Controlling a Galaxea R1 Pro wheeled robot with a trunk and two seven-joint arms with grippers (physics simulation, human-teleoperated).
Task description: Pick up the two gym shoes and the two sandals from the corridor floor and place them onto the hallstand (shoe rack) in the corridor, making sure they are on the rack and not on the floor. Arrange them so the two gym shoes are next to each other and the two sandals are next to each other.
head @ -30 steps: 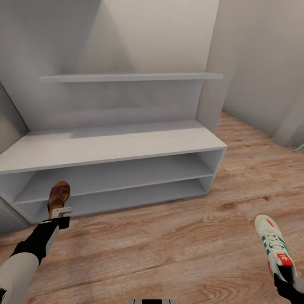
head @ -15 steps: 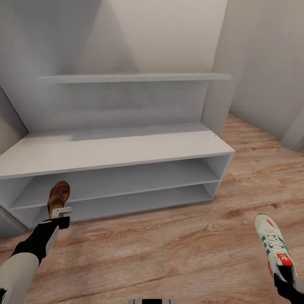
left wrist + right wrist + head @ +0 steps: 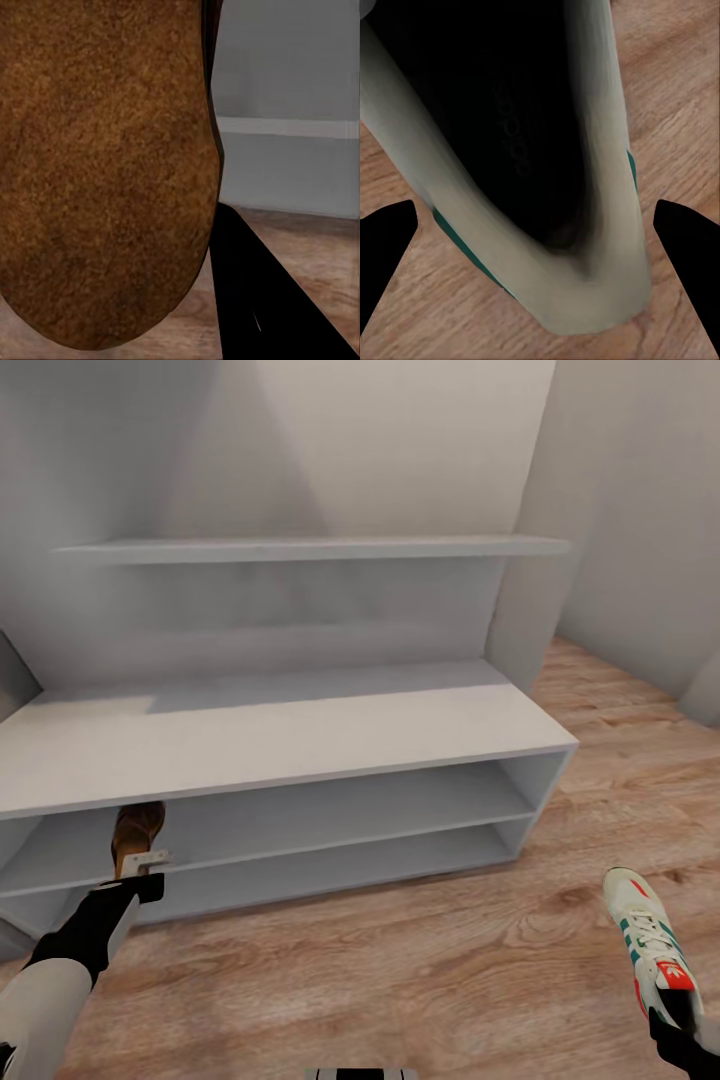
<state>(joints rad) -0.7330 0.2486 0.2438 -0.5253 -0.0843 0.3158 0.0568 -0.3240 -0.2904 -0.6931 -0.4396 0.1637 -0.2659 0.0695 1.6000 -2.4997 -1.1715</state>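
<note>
So the rack [image 3: 290,730] sits dead ahead at 12 o'clock, backed up against the wall [image 3: 330,440], with floor [image 3: 400,960] in front of it and off to its right. It's got two open tiers down low, a wide top over those, and another shelf higher up behind. At about 8 o'clock the left gripper [image 3: 140,870] is up at the front edge of the lower tiers, its jaws holding a sandal [image 3: 137,830] that pokes up in front of the upper tier, near the rack's left end. Over at 4 o'clock the right gripper [image 3: 672,1015] has a shoe [image 3: 648,942], well away from the rack, above the floor, toe pointing towards it.
</note>
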